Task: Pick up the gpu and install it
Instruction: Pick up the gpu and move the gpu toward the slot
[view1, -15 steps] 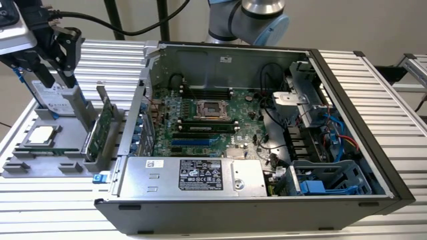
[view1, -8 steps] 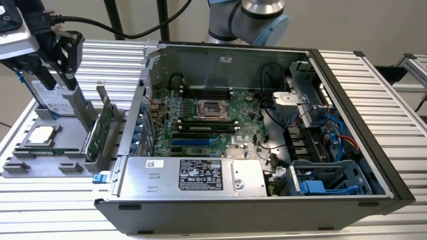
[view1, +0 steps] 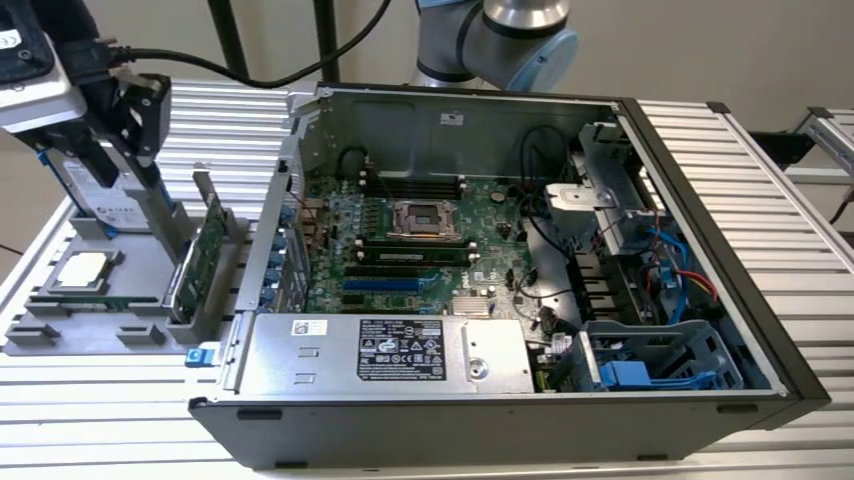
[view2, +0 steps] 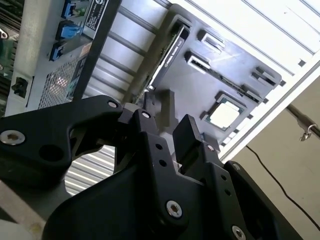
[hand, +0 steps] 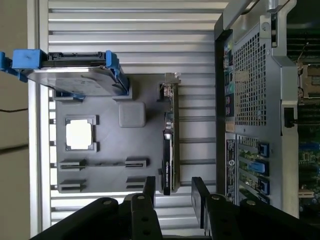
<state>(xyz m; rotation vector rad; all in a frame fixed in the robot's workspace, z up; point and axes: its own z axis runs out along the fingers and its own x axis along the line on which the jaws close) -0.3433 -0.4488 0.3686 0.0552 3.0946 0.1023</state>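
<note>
A ribbed metal counter (view1: 120, 425) carries an open computer case (view1: 694, 400) lying on its side, with its motherboard (view1: 400, 245), empty CPU socket (view1: 430, 218) and silver power supply (view1: 387, 355) exposed. On the exterior view's left of the case sits a grey holder (hand: 110, 145). A square silver CPU chip (hand: 80, 134) lies flat in one of the holder's pockets. A hard drive with blue rails (hand: 75, 75) stands upright at one end and rises well above the rest. The gpu (hand: 169, 145) stands on edge in a slot along the side of the holder nearest the case, with its silver bracket (hand: 171, 80) at the end toward the hard drive. The perforated rear wall of the case (hand: 250, 75) runs just beside the card, separated from it by a narrow strip of bare counter. The card is thus flanked by the case on one side and the tall hard drive near its bracket end on the other. The end effector (hand: 172, 192) hangs above the holder, released, its two black fingers (hand: 149, 187) spread apart with nothing gripped. In the first wrist view the gap between them lines up with the thin edge of the gpu, which lies below, clear of both fingers and untouched in its slot.
</note>
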